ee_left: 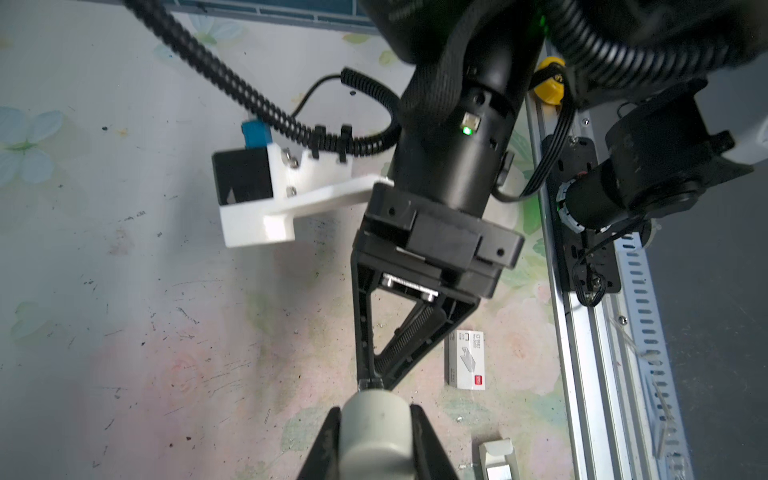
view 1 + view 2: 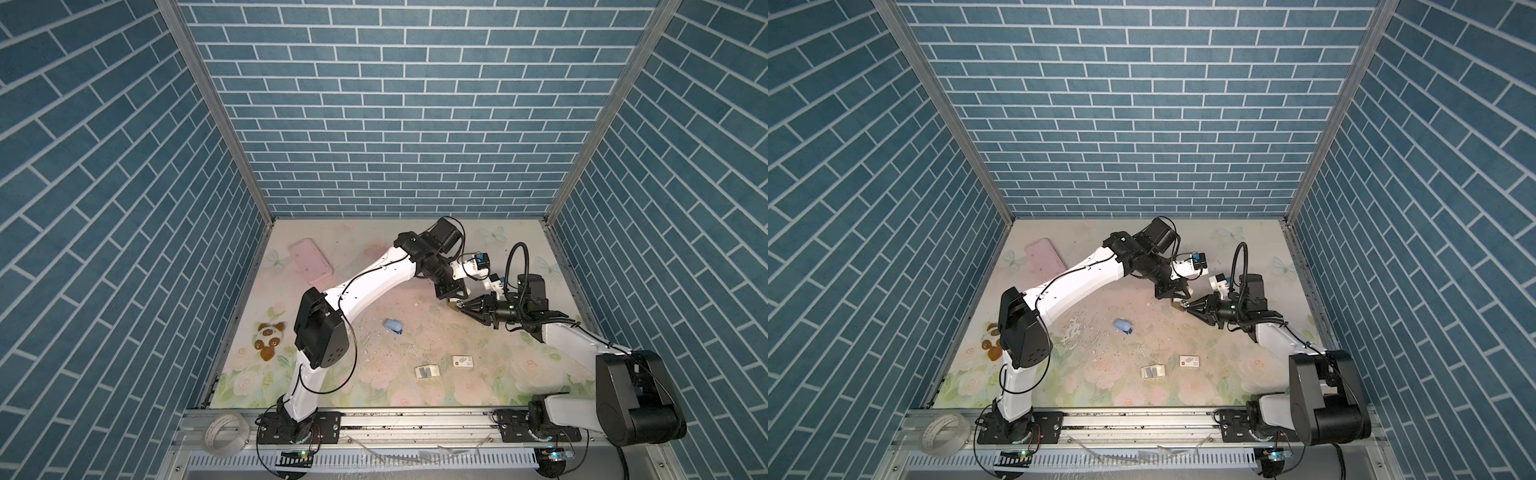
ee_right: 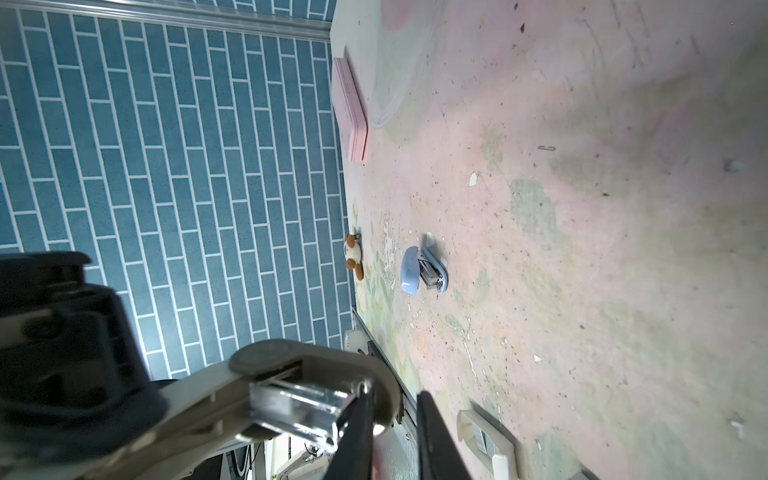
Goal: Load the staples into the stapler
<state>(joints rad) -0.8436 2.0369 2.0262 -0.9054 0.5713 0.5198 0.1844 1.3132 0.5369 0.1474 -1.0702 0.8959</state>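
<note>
above the tabletop (image 2: 415, 299), toward its right edge and about halfway back, the two arms met tip to tip. the left gripper (image 1: 375, 413) was clamped on a grey stapler (image 3: 270, 359), one finger down each side of its body, and held it clear of the surface. the stapler was swung open, with its metal magazine (image 3: 291, 405) bare. the right gripper (image 3: 392, 395) had its jaws only a narrow gap apart; one fingertip (image 3: 361, 399) lay against the end of the magazine, and i could not tell whether anything was pinched between them. the staples (image 2: 427, 371) lay as dark-grey strips in their white tray (image 2: 435, 367) near the front edge, right of the middle, well apart from both grippers. just beside the tray, toward the right edge and not touching it, lay a white sleeve (image 2: 462, 361) with a red mark. a blue stapler (image 2: 392, 326) lay open near the middle of the tabletop. a pink case (image 2: 311, 262) sat toward the back left corner, and a small brown and white toy (image 2: 269, 338) lay by the left edge.
</note>
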